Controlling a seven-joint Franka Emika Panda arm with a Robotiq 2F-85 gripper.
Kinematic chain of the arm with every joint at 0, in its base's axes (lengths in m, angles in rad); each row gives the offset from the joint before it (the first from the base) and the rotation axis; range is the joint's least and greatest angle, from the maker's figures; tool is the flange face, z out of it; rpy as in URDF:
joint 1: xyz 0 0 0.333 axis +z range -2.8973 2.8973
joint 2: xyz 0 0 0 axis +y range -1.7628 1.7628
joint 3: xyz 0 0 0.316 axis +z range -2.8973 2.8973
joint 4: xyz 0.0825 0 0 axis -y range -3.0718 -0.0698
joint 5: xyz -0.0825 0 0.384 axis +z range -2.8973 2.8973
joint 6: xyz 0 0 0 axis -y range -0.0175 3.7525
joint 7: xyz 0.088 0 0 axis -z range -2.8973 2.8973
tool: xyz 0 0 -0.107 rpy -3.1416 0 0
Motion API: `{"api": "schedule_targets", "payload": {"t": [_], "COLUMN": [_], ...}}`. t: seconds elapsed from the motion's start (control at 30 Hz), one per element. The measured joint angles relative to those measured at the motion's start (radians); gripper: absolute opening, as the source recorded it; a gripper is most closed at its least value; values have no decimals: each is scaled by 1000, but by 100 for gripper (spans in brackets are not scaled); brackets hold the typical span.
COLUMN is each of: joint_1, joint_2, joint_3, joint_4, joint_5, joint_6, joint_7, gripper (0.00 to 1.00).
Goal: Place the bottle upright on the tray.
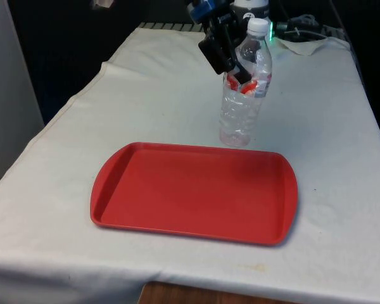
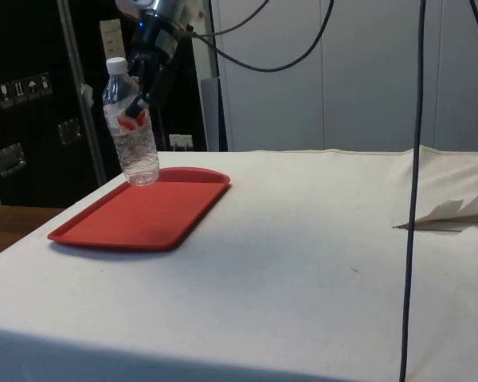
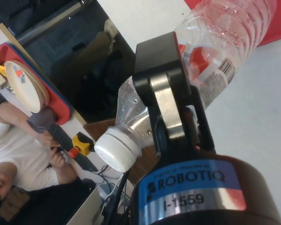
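Note:
A clear plastic bottle with a white cap and a red-and-white label stands almost upright, leaning slightly. My gripper is shut on it at label height, coming in from the front view's left. The bottle's base is right at the far rim of the red tray; I cannot tell whether it touches anything. From the side, the bottle hangs from the gripper over the tray's edge. In the wrist view one finger crosses the bottle, with a strip of tray behind.
The tray lies empty near the table's front edge. Crumpled cloth and cables sit at the far end, on the front view's right. A black cable hangs down in the side view. A person holding a tool is beyond the table.

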Motion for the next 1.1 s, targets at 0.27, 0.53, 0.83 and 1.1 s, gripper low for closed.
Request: {"api": "schedule_targets", "payload": {"t": [0.27,0.53,0.83,1.1], "joint_1": [0,-2,-7,-10], "joint_2": [13,31,79,121], "joint_3": [-6,-22,-50,-82], "joint_4": [0,8,61,105], "joint_5": [39,76,103,140], "joint_6": [1,-1,-25,-59], "joint_7": [-29,-55,-67,-83], "gripper": [0,0,0,0]}}
